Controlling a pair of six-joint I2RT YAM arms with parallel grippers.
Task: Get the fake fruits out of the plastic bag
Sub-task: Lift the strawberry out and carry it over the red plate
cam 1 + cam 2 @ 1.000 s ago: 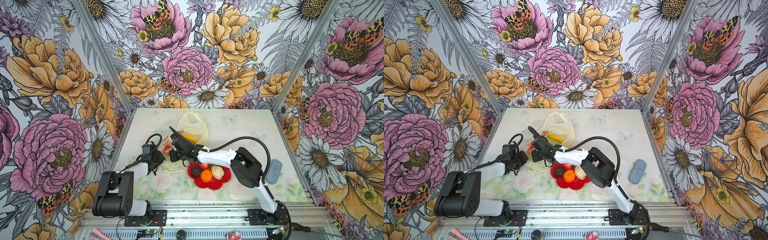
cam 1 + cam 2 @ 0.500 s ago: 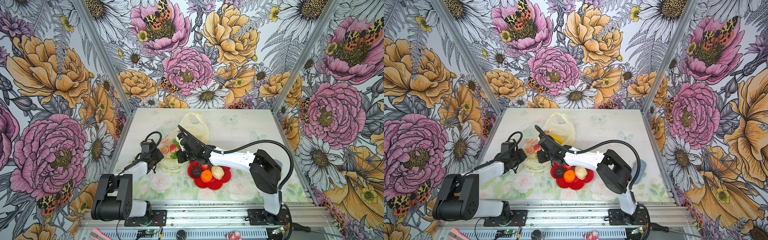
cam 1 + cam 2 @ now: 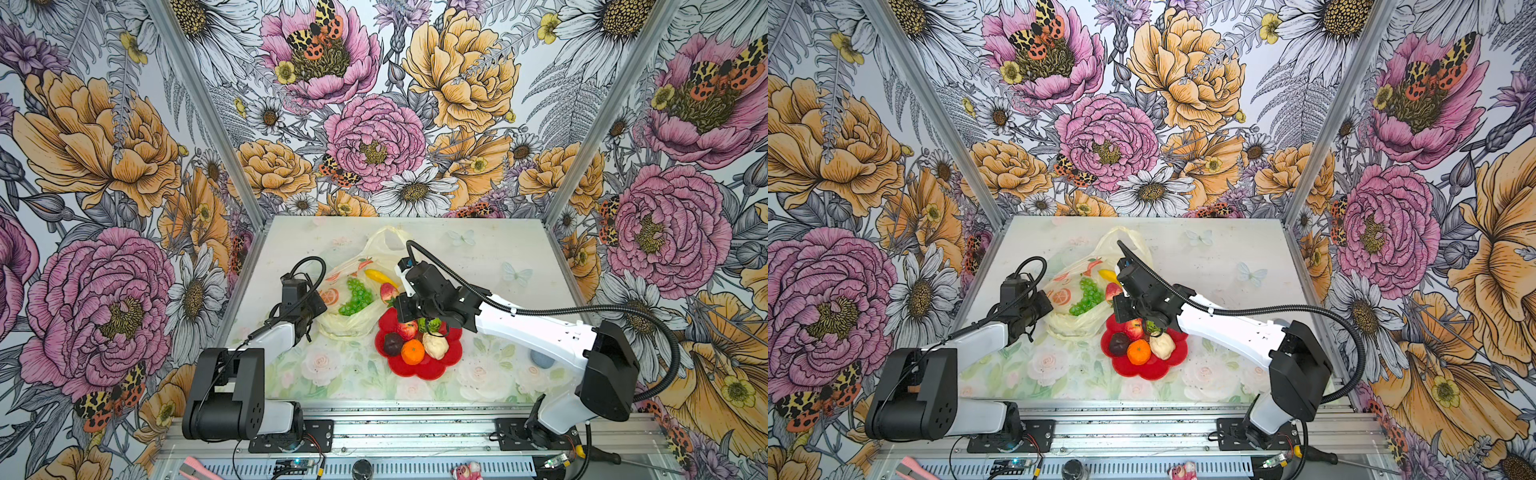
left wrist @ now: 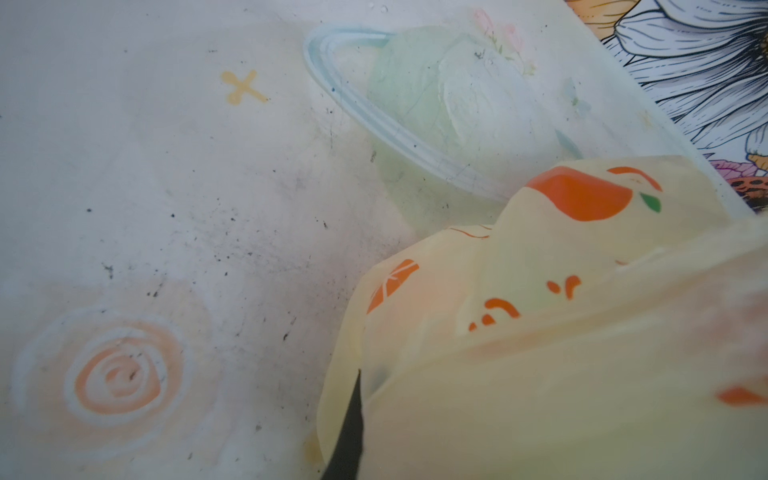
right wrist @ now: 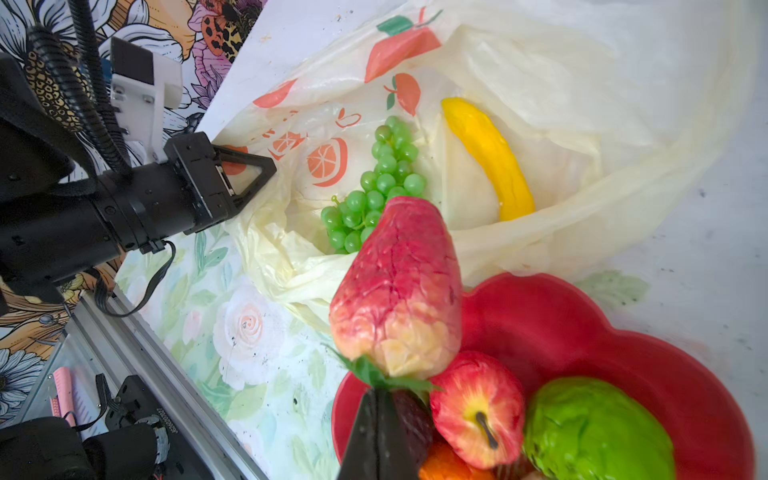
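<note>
- Gripping the strawberry (image 5: 399, 286) by its green leaf cap, the right claw (image 5: 376, 399) was clamped right down on it, and the fruit was up in the air, clear of the plastic bag (image 3: 345, 326)!
- In both top views the strawberry hung just off the eleven o'clock rim of the red plate (image 3: 428, 372), over the seam where bag met plate.
- Its long axis ran straight out from the claw, with the cap at the fingers and the tip aimed at ten o'clock, back toward the bag's mouth.
- Here was the relation that mattered: the plate lay at five o'clock from the fruit, behind the tip and under the claw itself. The drop looked like a draw-back, not a reach.
- The plate was crowded, with the apple (image 3: 407, 330), green round fruit (image 3: 432, 325), dark plum (image 3: 392, 344), orange (image 3: 412, 352) and cream piece (image 3: 436, 346) bunched from centre to twelve o'clock. Bare red showed at six and three o'clock.
- The left claw (image 5: 266, 172) was pinched shut on the bag's film at its nine o'clock edge, so the right arm was the only one free for the plate.
- The green grapes (image 3: 355, 296) and the banana (image 3: 380, 276) lay in the bag, the banana at one o'clock from the grapes.
</note>
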